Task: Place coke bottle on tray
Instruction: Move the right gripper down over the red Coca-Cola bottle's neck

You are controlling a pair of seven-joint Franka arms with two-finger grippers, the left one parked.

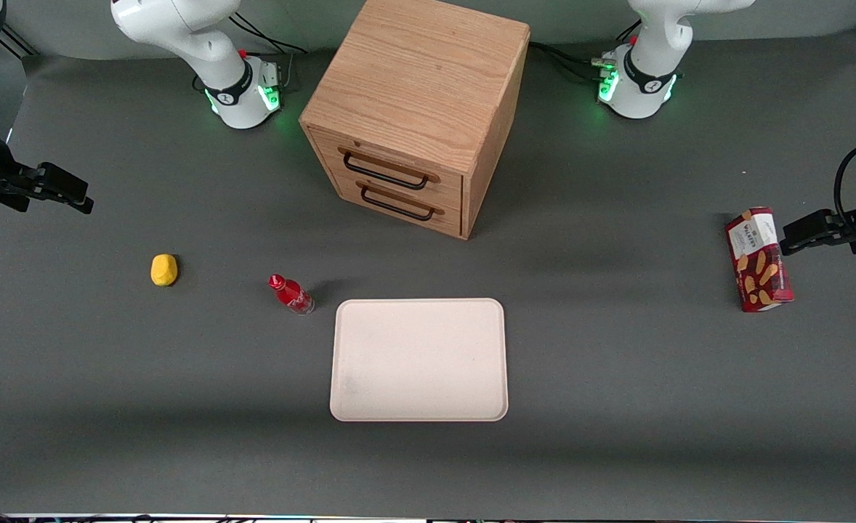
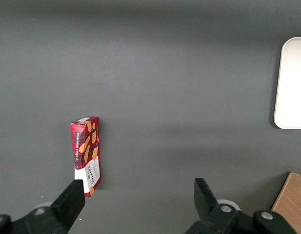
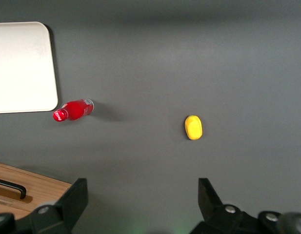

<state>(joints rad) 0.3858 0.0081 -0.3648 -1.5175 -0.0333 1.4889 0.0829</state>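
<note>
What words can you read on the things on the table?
"WALKERS": seems to read so on the red biscuit box; its other print is too small.
White script on the coke bottle: too small to read.
Tray, yellow lump, drawer cabinet: no text.
The tool hangs open, away from all.

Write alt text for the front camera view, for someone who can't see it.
A tiny red-capped coke bottle stands on the grey table just beside a large, bare cream-pink tray. A yellow lump lies farther toward the working arm's end, where the open end effector hovers. A wooden two-drawer cabinet stands farther from the camera than the tray; a red biscuit box sits at the parked arm's end.
</note>
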